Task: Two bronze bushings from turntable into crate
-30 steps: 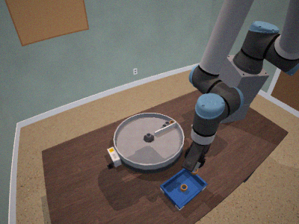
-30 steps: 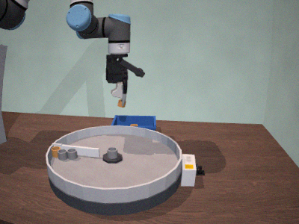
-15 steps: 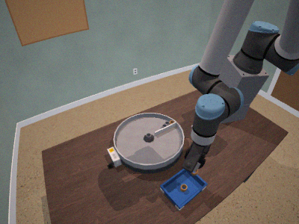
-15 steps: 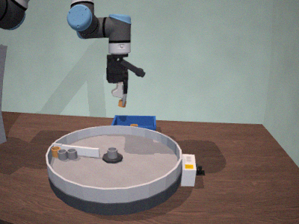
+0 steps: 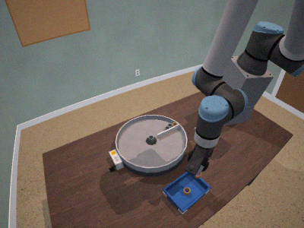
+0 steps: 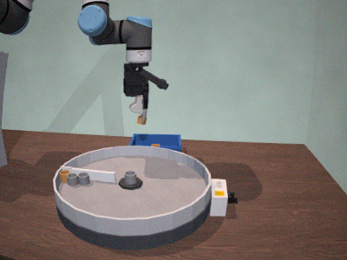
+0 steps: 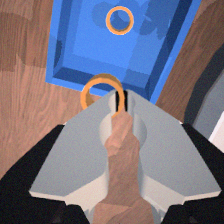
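Gripper [image 5: 199, 172] [image 6: 144, 117] [image 7: 121, 92]: fingertips clamped on the wall of a bronze bushing [image 5: 197, 175] [image 6: 140, 120] [image 7: 84, 97], which is held above and near the rim of the blue crate [image 5: 172, 200] [image 6: 156, 135] [image 7: 70, 79]. Before release, the bushing should be carried farther inward and lowered close to the floor; a drop from this height could end in a bounce or roll (the grip is on one side only, so some swing is possible). A spot beside the delivered bushing [image 5: 187, 193] [image 6: 155, 146] [image 7: 119, 33] should be chosen.

Contents: crate, one bronze bushing. Turntable [image 5: 151, 169] [image 6: 134, 225] [image 7: 212, 90], one bronze bushing [image 5: 174, 124] [image 6: 65, 176] and two grey bushings [image 6: 78, 178] by the white bar [image 5: 167, 131] [image 6: 104, 176]; all three are to be left.

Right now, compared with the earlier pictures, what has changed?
Nothing visibly changed. The gripper stays shut on one bronze bushing, above the near edge of the crate in the wrist view. The other bronze bushing stays inside, and the turntable looks the same.
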Robot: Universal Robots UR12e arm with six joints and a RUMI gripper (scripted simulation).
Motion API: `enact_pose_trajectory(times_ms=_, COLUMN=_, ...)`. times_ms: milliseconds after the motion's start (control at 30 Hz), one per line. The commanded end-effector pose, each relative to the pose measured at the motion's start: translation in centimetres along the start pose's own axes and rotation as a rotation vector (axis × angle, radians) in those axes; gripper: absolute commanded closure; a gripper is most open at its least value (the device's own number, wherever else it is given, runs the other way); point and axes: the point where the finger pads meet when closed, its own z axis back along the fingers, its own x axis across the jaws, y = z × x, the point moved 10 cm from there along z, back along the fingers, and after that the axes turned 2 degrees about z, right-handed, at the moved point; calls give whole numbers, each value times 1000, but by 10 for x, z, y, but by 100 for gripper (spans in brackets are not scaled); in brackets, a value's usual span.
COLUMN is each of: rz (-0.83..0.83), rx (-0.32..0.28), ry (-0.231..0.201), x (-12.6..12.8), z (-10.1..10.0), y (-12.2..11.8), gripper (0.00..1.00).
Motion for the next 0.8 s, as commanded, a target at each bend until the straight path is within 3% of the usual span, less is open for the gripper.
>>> enact_pose_trajectory(times_ms=0, rz=0, rx=2, ry=-2, x=1, z=1, y=2, gripper=100)
enact_pose_trajectory(times_ms=433, rz=1, rx=3, ry=-2, x=0, z=-8, y=3, gripper=100)
enact_pose_trajectory(times_ms=767, rz=1, rx=3, ry=-2, x=0, z=-57, y=4, gripper=100)
